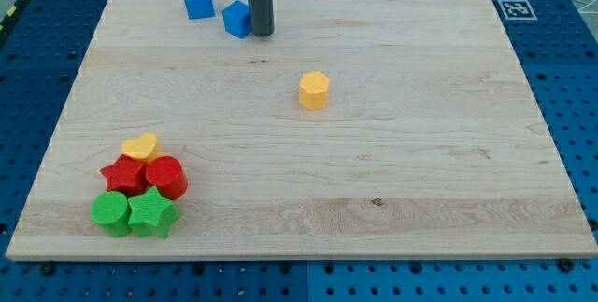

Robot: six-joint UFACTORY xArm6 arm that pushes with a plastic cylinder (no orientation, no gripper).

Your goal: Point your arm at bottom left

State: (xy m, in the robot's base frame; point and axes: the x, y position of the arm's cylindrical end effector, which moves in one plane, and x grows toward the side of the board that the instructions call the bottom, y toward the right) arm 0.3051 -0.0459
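Tip (262,33) touching blue cube (237,20) at view's top; bare rod, no tool. Worktop (420,180) bottom left crowded: risk of scattering green star (152,213) and red cylinder (167,177).

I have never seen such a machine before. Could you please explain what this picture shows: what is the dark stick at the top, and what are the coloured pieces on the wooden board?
There is one picture, from a single camera looking down at an angle on a light wooden board that lies on a blue perforated table.

The dark stick is a straight rod on a robot arm. It has no jaws and holds nothing; it only pushes pieces. My tip is near the view's top, right beside a blue cube-like block. A blue house-shaped block lies further left.

A yellow hexagonal block stands alone near the middle. At the bottom left is a cluster: a yellow heart-shaped block, a red star block, a red round block, a green round block and a green star block.
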